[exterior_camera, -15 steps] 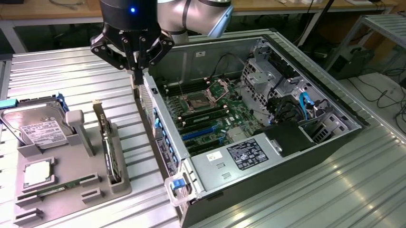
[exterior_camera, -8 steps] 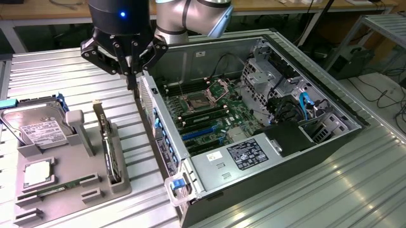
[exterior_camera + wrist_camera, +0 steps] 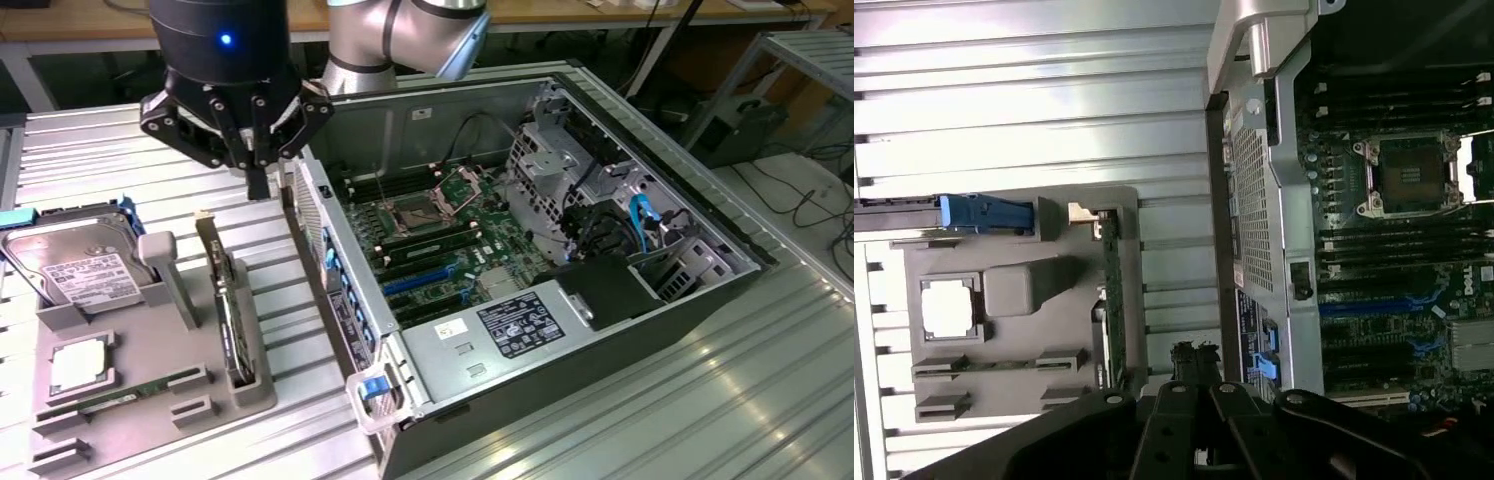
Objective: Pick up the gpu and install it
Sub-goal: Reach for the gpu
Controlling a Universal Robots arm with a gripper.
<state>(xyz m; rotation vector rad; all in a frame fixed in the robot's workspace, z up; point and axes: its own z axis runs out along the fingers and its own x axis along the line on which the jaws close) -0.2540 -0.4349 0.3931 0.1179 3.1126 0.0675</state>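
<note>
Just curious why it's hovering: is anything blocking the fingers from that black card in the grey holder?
Nothing visible. The shut fingers hang near one end of the card, standing on edge in its holder, open air between.

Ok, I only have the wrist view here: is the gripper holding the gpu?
Observer: No. The gripper is shut on nothing and hovers above the table, between the grey holder and the computer case.
Operator: Where's the gpu?
Observer: The gpu stands on edge in the holder, on the side nearest the case.
Operator: Anything beside it?
Observer: A hard drive with a white label leans at the holder's far side, on the exterior view's left.
</note>
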